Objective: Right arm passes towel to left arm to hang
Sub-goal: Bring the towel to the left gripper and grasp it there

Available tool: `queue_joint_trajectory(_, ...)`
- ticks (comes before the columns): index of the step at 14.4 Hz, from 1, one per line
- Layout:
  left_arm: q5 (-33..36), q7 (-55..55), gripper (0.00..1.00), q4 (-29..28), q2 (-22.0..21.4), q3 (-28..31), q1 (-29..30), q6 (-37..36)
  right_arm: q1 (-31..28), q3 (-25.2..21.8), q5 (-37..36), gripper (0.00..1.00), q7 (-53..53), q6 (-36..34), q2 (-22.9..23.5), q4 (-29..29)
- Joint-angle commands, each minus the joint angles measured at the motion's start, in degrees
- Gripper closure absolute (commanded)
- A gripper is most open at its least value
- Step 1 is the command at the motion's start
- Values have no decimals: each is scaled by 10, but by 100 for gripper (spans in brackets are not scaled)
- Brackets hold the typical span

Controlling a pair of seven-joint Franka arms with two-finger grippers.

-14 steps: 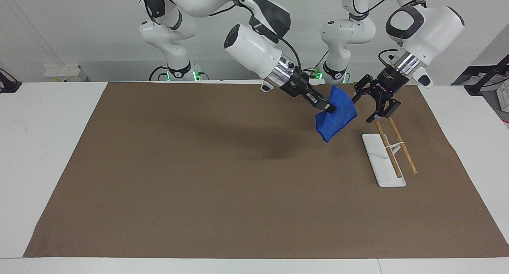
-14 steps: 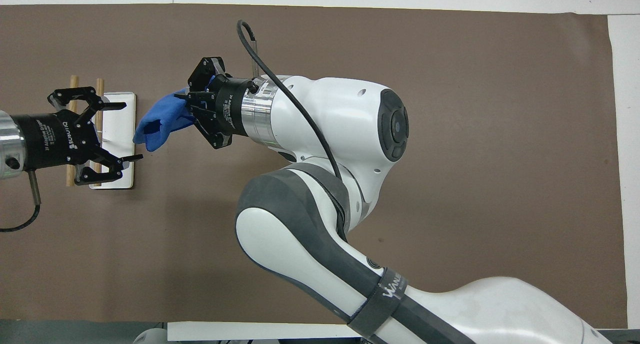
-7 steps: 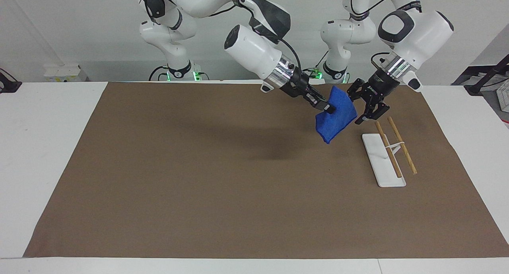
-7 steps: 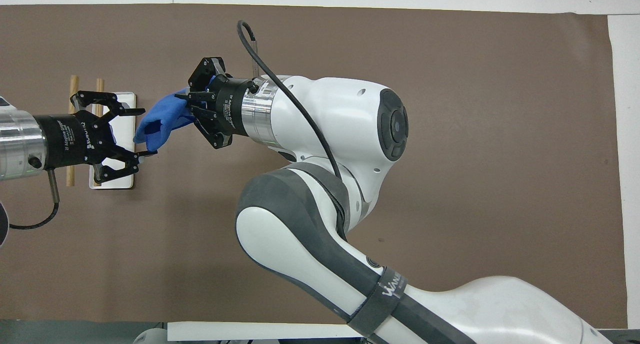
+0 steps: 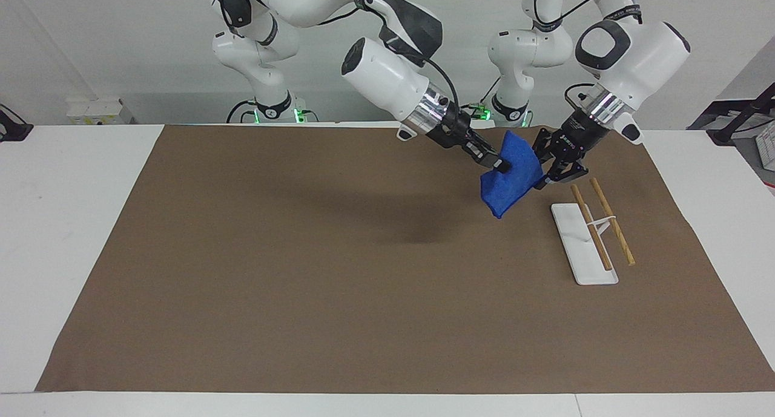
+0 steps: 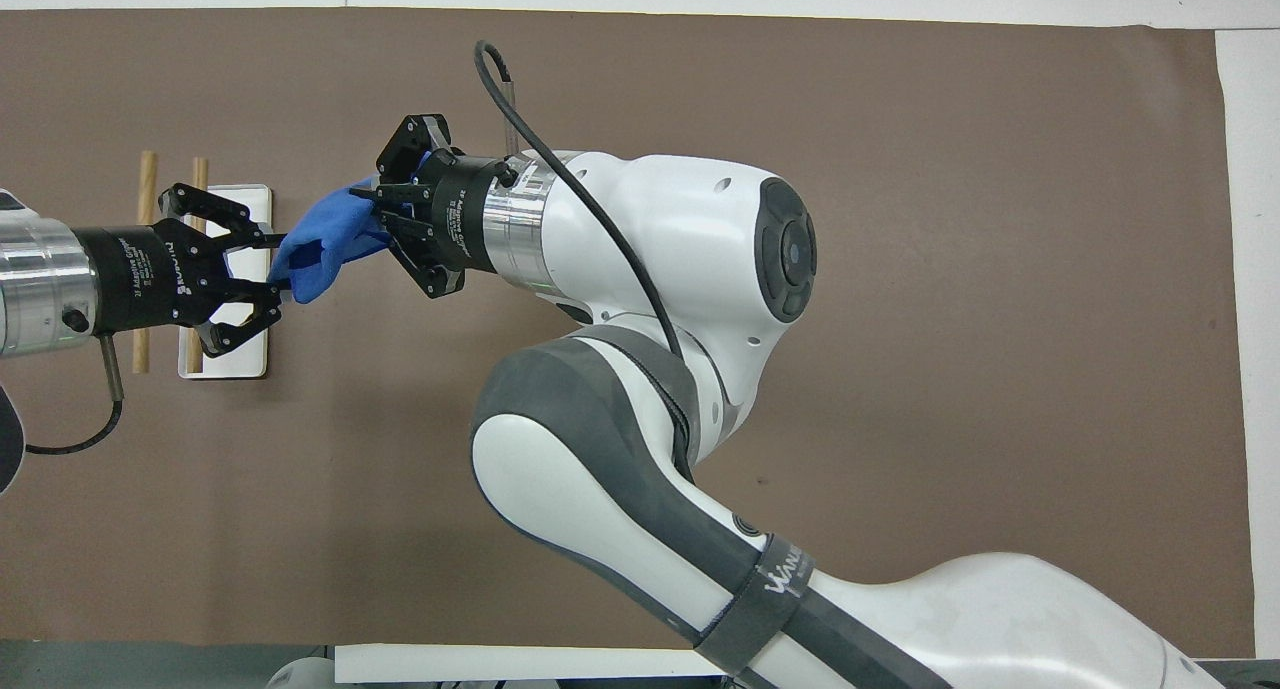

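The blue towel [image 5: 507, 187] [image 6: 325, 244] hangs in the air over the brown mat, beside the small rack. My right gripper [image 5: 499, 163] [image 6: 380, 221] is shut on one end of it, the arm reaching across toward the left arm's end of the table. My left gripper [image 5: 540, 174] [image 6: 280, 262] is at the towel's free end. Its fingers are closing in on that end from both sides. Only the right gripper holds the towel, over the mat and the rack's nearer end.
A white base plate [image 5: 575, 247] [image 6: 250, 204] carrying two wooden rods [image 5: 613, 230] [image 6: 147, 169] lies on the brown mat [image 5: 303, 253] toward the left arm's end, just under the left gripper. White table shows around the mat.
The left gripper moved in to the towel's free end and its fingers are closing from wide open, now about half open. The right arm and the towel stayed put.
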Motion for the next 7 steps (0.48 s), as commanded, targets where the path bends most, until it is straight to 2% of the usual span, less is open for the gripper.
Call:
queue_joint_trajectory(1, -6, 35, 100, -6, -1, 4, -2, 11, -5, 8, -2, 100, 3, 2, 7, 10)
queue_joint_trajectory(7, -6, 37, 100, -2, 1, 5, -2, 13, -5, 8, -2, 100, 3, 1, 7, 10)
